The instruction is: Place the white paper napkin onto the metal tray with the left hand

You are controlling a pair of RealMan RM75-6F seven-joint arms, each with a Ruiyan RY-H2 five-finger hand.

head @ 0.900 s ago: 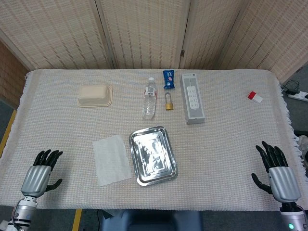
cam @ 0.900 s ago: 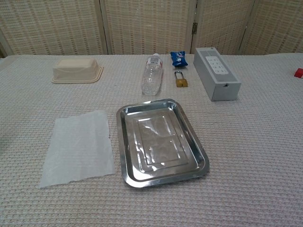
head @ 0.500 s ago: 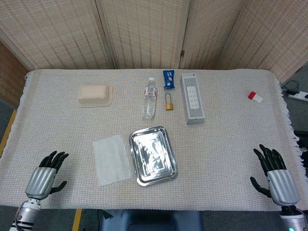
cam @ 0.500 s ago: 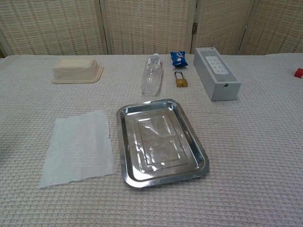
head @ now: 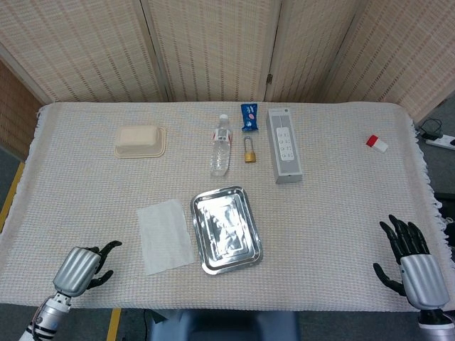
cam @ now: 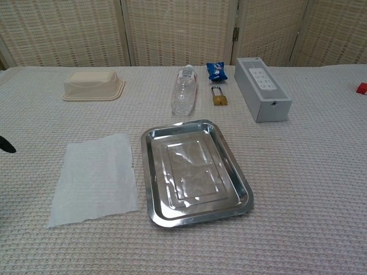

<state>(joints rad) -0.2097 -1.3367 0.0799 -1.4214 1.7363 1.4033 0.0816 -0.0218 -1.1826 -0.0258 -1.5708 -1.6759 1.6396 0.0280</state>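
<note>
The white paper napkin (head: 165, 235) (cam: 94, 178) lies flat on the tablecloth, just left of the metal tray (head: 226, 229) (cam: 195, 172), which holds nothing. My left hand (head: 84, 266) hovers at the front left of the table, well left of the napkin, fingers apart and holding nothing; one dark fingertip (cam: 7, 145) pokes in at the left edge of the chest view. My right hand (head: 411, 265) is at the front right corner, fingers spread and empty.
Along the back stand a cream lidded box (head: 140, 140), a lying water bottle (head: 222, 145), a blue packet (head: 249, 117), a brass padlock (head: 250, 151) and a grey remote-like box (head: 284, 144). A small red-and-white object (head: 376, 143) lies far right.
My left hand has moved right and toward the napkin, and a fingertip now shows in the chest view. My right hand has drifted slightly toward the front edge.
</note>
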